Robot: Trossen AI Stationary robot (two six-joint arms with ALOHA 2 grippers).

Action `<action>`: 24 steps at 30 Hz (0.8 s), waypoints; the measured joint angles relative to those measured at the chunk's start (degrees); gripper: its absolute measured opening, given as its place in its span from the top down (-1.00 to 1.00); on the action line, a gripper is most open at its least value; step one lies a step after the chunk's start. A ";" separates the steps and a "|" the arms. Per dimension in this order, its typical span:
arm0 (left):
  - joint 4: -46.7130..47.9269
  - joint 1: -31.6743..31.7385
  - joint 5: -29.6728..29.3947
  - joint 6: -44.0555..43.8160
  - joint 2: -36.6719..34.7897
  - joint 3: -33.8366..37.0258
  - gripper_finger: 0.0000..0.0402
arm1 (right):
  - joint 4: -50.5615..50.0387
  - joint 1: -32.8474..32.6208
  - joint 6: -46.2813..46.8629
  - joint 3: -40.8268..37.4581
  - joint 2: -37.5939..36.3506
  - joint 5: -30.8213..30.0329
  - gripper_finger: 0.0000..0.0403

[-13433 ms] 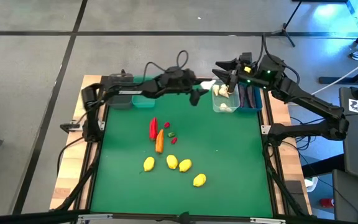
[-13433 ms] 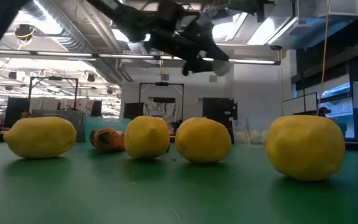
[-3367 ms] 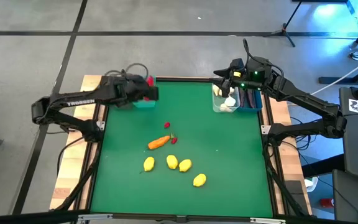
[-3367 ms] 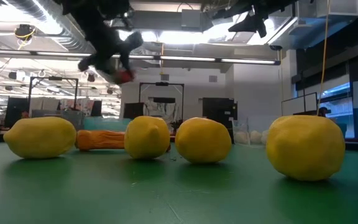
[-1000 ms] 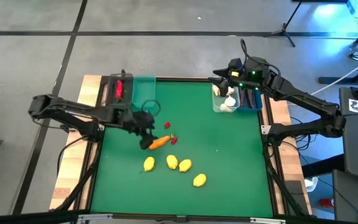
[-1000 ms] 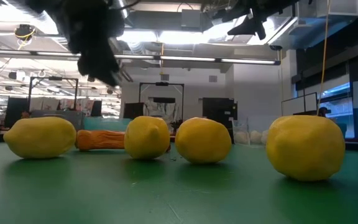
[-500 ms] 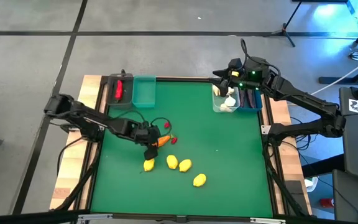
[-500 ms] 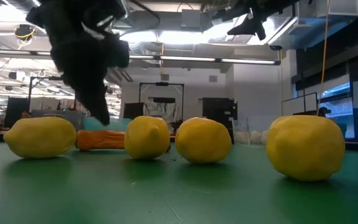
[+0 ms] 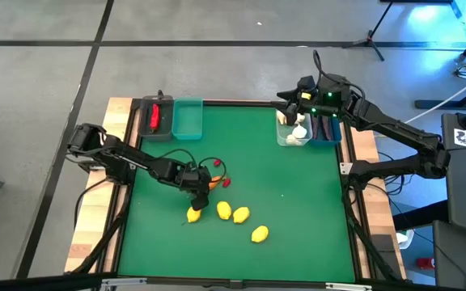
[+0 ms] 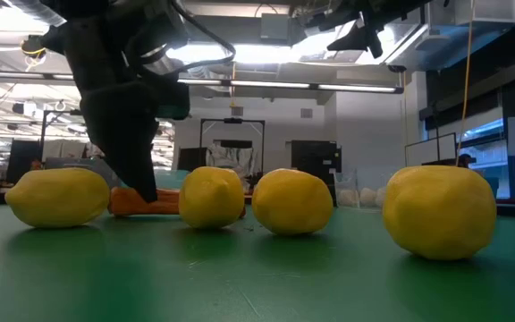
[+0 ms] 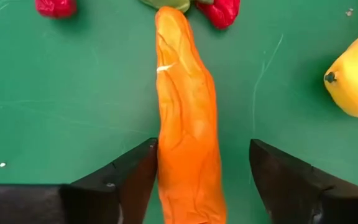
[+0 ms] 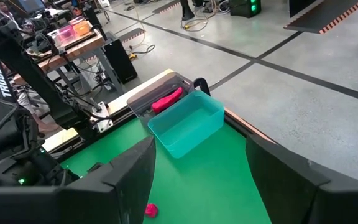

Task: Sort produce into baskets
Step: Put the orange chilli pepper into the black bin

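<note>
Left gripper: down on the mat, jaws apart either side of the carrot, nothing gripped yet.
Carrot: mid-table, by the berries and lemons.
Tip: centre it, one finger's touching.
Right gripper: open, empty, over the clear bin.

- The flat table mat is plain deep green, framed by pale wood edging.
- The long toy carrot is bright orange.
- The small toy berries are glossy red.
- The four rounded toy lemons are yellow.
- The rectangular translucent plastic bin is teal; the smoky dark bin beside it holds a red pepper.
- The clear plastic bin holds white garlic bulbs.
- The blue plastic bin holds dark purple eggplants.
- Both robot arms are black.
</note>
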State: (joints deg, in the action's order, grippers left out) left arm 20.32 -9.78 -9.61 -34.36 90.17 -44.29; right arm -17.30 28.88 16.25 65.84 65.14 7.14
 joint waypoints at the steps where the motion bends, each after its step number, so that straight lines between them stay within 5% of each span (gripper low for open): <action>1: 0.00 0.00 0.00 -0.06 0.00 0.00 -0.15 | -0.09 0.00 0.00 -0.01 0.00 0.00 -0.23; 12: 3.69 0.04 -0.09 -4.31 -0.11 -0.06 0.38 | -0.83 0.00 -0.02 0.00 0.00 0.00 -0.23; 24: 7.13 5.62 -4.88 -4.84 -8.26 0.04 0.37 | -0.81 0.00 -0.02 -0.02 0.00 0.00 -0.23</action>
State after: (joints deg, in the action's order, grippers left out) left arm 27.44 -4.16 -14.48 -39.19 81.91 -44.25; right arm -18.11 28.88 16.23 65.82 65.14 7.14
